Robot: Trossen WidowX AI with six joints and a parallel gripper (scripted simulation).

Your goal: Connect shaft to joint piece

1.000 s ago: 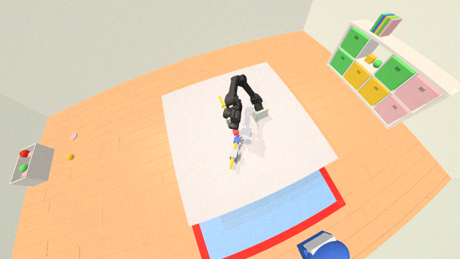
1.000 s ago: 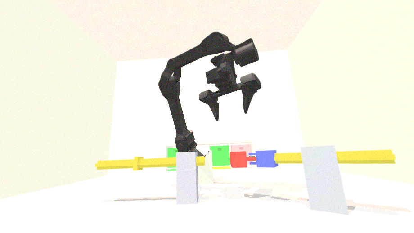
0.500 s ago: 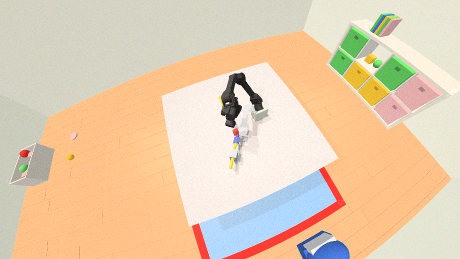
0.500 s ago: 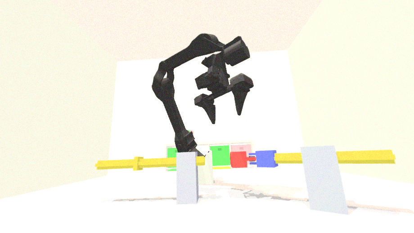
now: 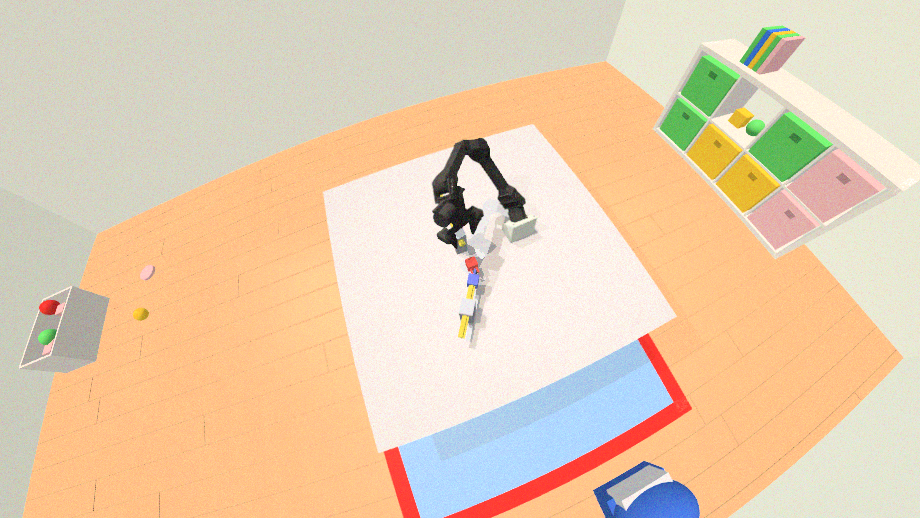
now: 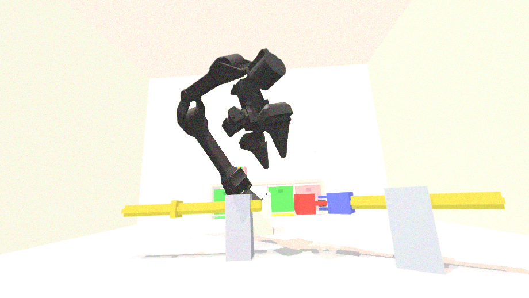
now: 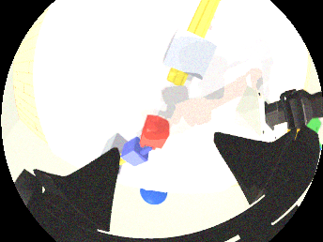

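End effector point(image 5: 461, 232) point(image 6: 275, 161) point(image 7: 166, 142): almost fully open, nothing between its fingers, raised above the bench with fingertips pointing down
Left of the room: pale wall, open grey box point(image 5: 86, 331) with red and green balls, then a pink disc point(image 5: 147, 272) and a yellow ball point(image 5: 140, 314) on the plank floor point(image 5: 257, 360)
Bench point(image 5: 399, 386): pale, flat top carrying arm and blocks, a red-edged blue mat point(image 5: 547, 431) showing past its near edge
Right of the room: white shelf unit point(image 5: 814, 96) with green, yellow and pink bins, books on top
Second shaft point(image 5: 461, 242) point(image 6: 201, 207) point(image 7: 204, 16): yellow, long axis roughly level, through the left block point(image 5: 459, 235) point(image 6: 238, 227) point(image 7: 190, 53) in the exterior view
Joint piece point(image 5: 471, 264) point(image 6: 305, 203) point(image 7: 155, 131): red, between the blocks, facing roughly towards the second shaft's end, a gap between them; exact alignment cannot be told
Blue fork point(image 5: 473, 279) point(image 6: 340, 202) point(image 7: 135, 152): right of the joint piece, joined to it
Fixed shaft point(image 5: 463, 326) point(image 6: 467, 201) point(image 7: 122, 161): yellow, roughly level, through the right block point(image 5: 467, 306) point(image 6: 414, 229) point(image 7: 115, 143), at an angle to the second shaft
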